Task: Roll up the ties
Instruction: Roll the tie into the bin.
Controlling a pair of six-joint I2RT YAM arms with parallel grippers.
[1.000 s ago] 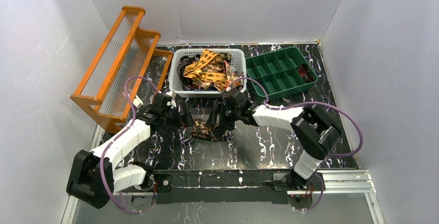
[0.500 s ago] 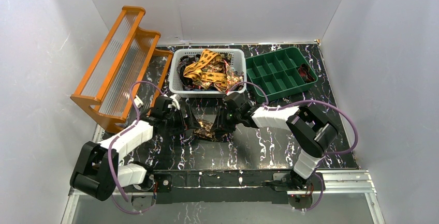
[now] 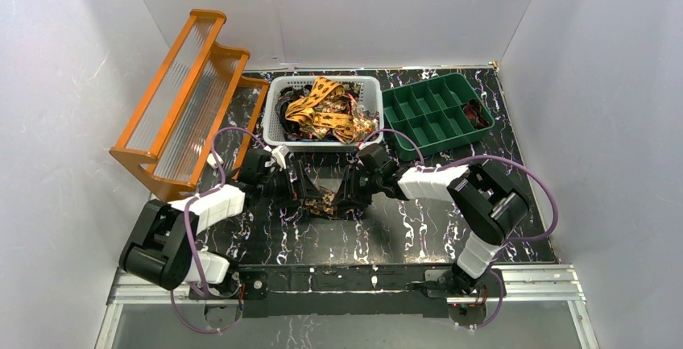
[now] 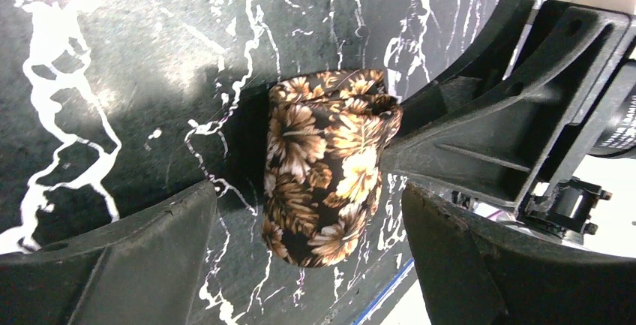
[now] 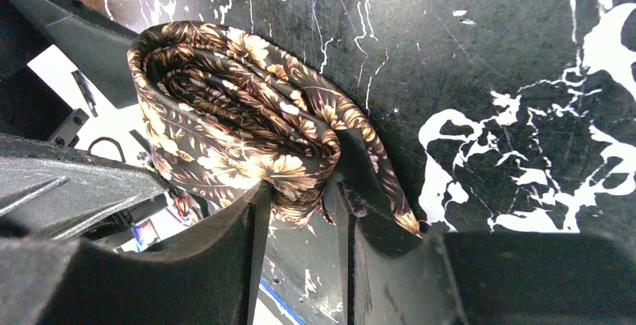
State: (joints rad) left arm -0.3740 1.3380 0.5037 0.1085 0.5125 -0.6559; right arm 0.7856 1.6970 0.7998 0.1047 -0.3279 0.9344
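You've got plain white panel walls (image 3: 338, 10) boxing the cell on three sides. Black marble-look tabletop with white veins (image 3: 419, 232), with a bright glare patch in the left wrist view. Silver aluminium rail (image 3: 531, 280) along the table's near edge. Orange ribbed plastic rack (image 3: 181, 95) sits at its far-left corner.

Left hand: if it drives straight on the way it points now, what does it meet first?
The rolled tie, lying within the open left hand; it looks close, though depth is unclear. Beyond is the right hand, pinching the roll.
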